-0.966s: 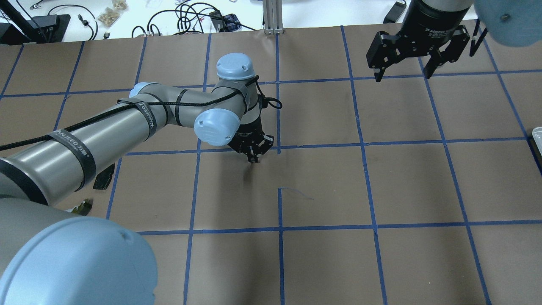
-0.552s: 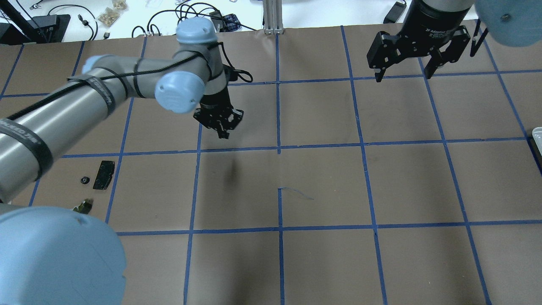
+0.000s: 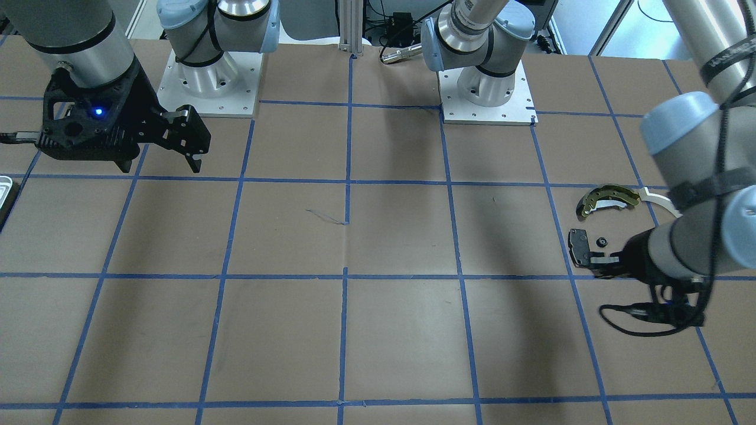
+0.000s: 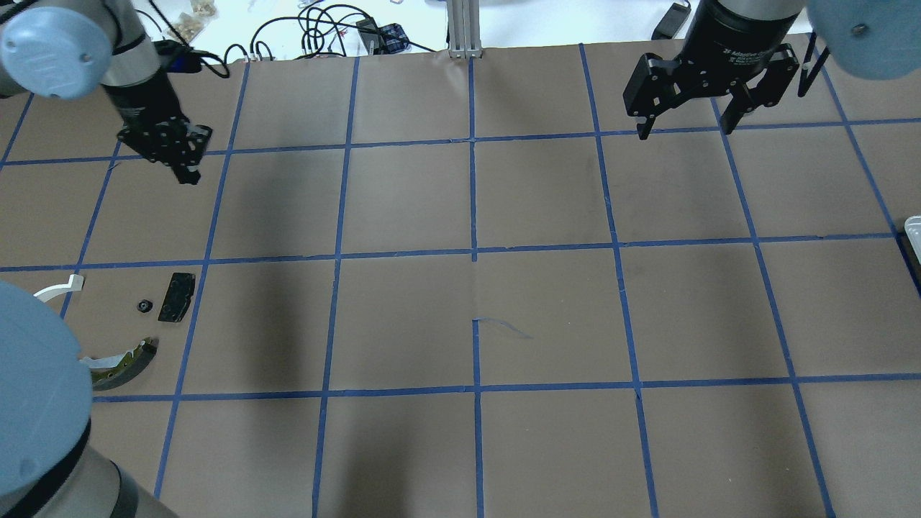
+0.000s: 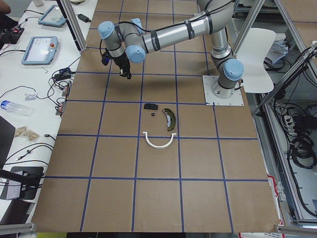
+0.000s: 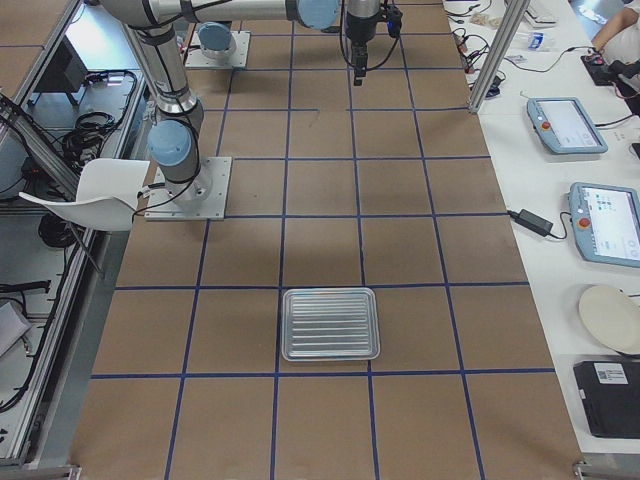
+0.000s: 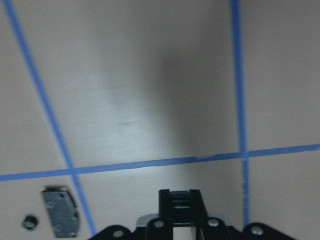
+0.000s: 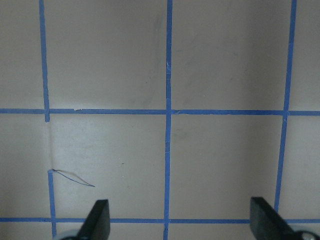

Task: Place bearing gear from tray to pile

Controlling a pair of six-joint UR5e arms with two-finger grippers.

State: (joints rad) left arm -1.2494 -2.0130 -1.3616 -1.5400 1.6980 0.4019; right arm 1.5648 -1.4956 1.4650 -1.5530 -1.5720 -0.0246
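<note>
Arms both hang above table. Left gripper points down over far-left squares, fingers closed on a small thing held between them. Right gripper is at far right, jaws spread wide, empty. Bearing gear lies just beside black brake pad, near brake shoe, well apart from tray.

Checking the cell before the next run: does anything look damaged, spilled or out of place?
Only the table covering: near its centre one blue tape line breaks off, leaving a gap, with a thin blue stray mark beside it. Nothing looks spilled or broken.
</note>
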